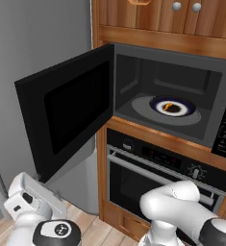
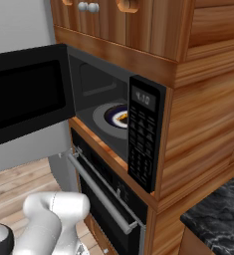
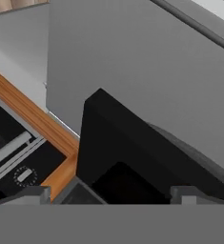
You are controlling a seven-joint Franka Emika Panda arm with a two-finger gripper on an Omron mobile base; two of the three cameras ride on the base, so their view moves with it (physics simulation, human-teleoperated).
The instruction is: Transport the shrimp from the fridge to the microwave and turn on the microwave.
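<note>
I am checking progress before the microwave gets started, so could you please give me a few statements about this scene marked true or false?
1. The microwave door is shut. False: it is swung wide open to the left.
2. The shrimp lies on a plate on the turntable inside the microwave. True.
3. The gripper holds the shrimp. False: its jaws stand open and empty, close to the edge of the open door.
4. An oven with a horizontal bar handle sits directly below the microwave. True.
5. The keypad is to the left of the microwave's cavity. False: it is to the right.
</note>
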